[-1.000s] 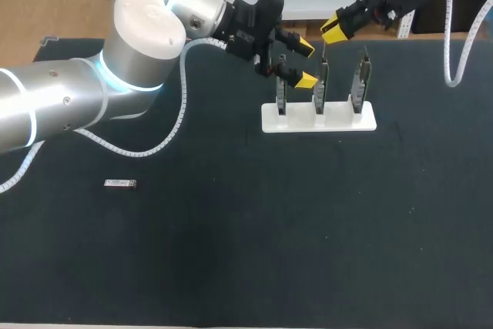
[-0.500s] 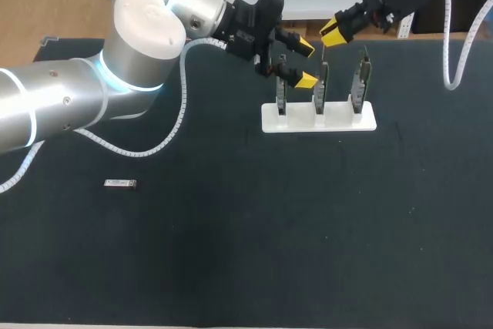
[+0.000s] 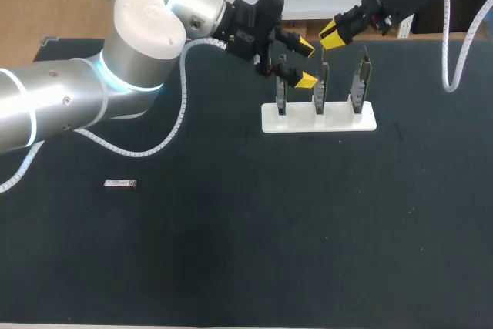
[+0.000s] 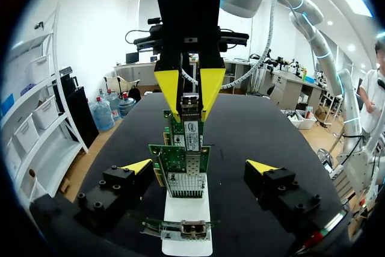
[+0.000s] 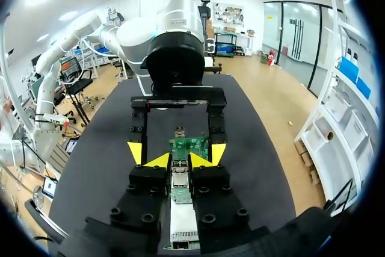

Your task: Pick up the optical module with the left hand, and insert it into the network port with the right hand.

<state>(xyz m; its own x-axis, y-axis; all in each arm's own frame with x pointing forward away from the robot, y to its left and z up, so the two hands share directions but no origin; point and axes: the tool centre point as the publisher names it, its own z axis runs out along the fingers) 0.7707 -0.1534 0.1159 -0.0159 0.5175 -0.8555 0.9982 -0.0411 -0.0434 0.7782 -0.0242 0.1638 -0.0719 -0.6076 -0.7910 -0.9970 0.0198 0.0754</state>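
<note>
optical module (image 3: 121,183): 1 on table (image 3: 231,252), 1 in right gripper (image 3: 333,32) | cards (image 3: 320,86): 3

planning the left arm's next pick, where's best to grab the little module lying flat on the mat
Pinch the module across its long sides near mid-length, coming straight down. It lies flat, long axis side to side in the head view, with bare mat around it, leaving room either side.

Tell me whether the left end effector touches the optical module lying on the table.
Apart. Head view: left end effector at the card rack, optical module lying alone, well away from it.
</note>
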